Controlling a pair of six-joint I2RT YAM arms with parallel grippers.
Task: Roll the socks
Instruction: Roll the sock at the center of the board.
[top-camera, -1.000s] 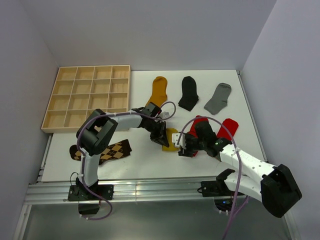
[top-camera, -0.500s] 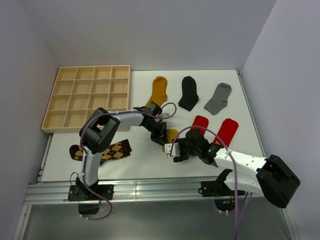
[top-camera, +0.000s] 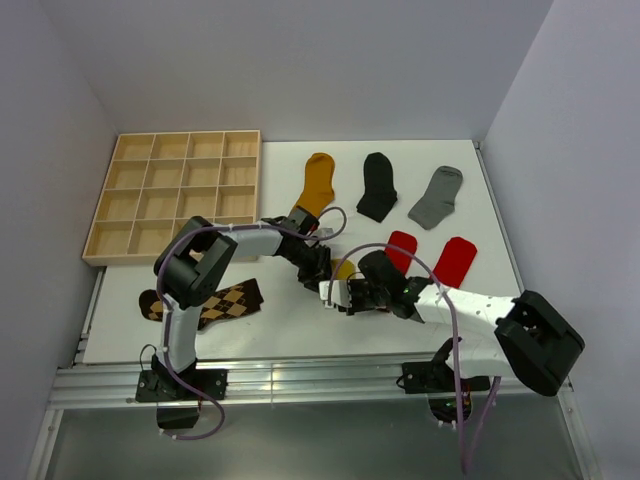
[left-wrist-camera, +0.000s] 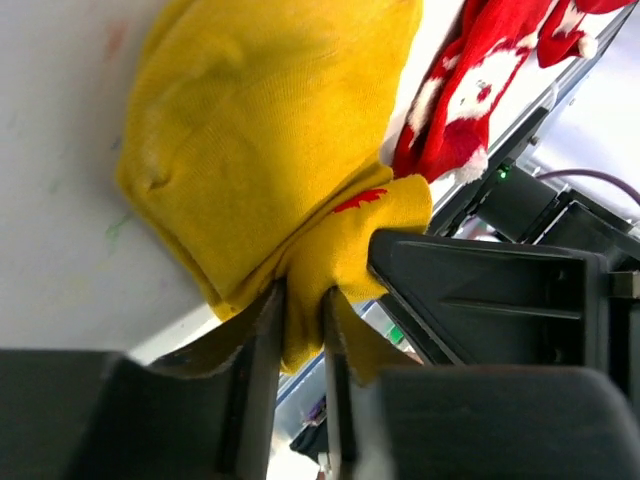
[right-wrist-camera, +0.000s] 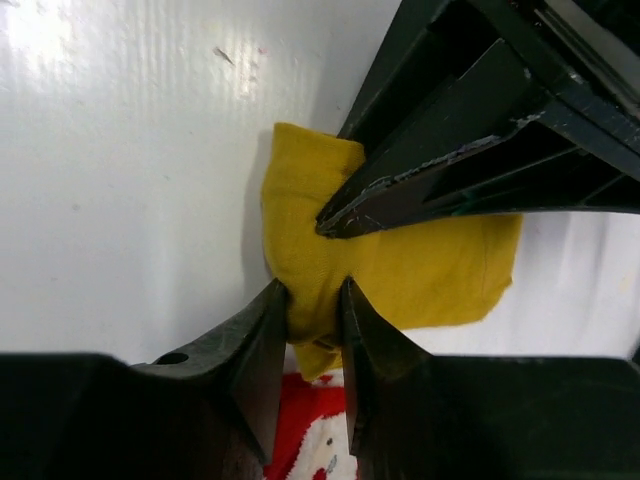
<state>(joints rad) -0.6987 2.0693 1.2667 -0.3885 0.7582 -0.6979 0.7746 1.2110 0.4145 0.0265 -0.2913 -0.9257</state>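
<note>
White table (top-camera: 275, 322) | left claw (left-wrist-camera: 300, 300) pinching mustard sock (left-wrist-camera: 270, 130) | right claw (right-wrist-camera: 312, 300) pinching same sock's edge

Taking the middle sock (top-camera: 345, 269) on the table (top-camera: 280, 335) as the mark, the left gripper (left-wrist-camera: 300, 310) pinches it from its left and the right gripper (right-wrist-camera: 313, 305) clamps it from in front. Well behind it three socks lie in a row: the rear-left sock (top-camera: 318, 180), the rear-centre sock (top-camera: 377, 186) and the rear-right sock (top-camera: 437, 197). Just to its right lies the near-right sock (top-camera: 400, 245), with the far-right sock (top-camera: 453, 260) beyond that. The grid tray (top-camera: 120, 257) sits behind and well to its left, and the left sock (top-camera: 225, 300) lies left of it, slightly nearer the front edge.
</note>
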